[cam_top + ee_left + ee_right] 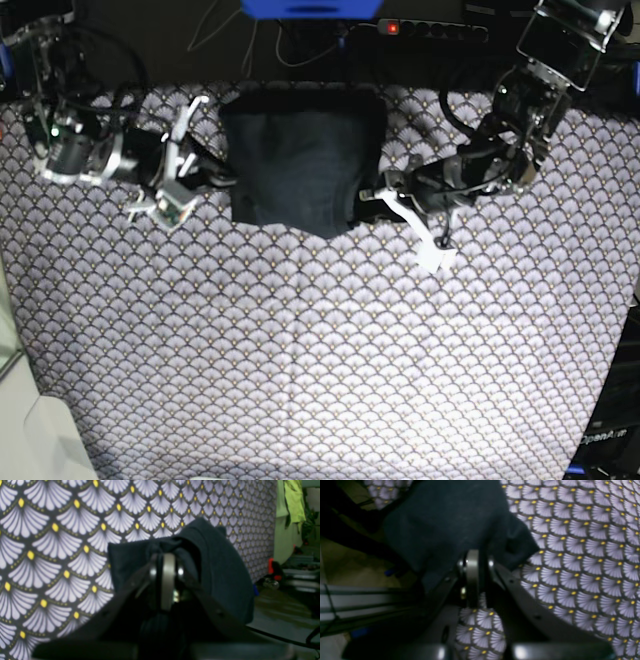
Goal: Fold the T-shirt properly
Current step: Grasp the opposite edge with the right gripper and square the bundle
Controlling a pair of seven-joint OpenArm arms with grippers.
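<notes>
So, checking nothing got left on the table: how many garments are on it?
1. The T-shirt lies folded at the far middle of the patterned tablecloth, between the two arms. Anything beneath it would be hidden.

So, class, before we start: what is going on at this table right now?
A two-armed robot is folding a dark T-shirt on a table with a patterned cloth. The shirt lies already folded into a compact shape near the far edge. The left hand pinches one side of it, shut on the fabric, and the right hand is beside it, shut but empty.
</notes>
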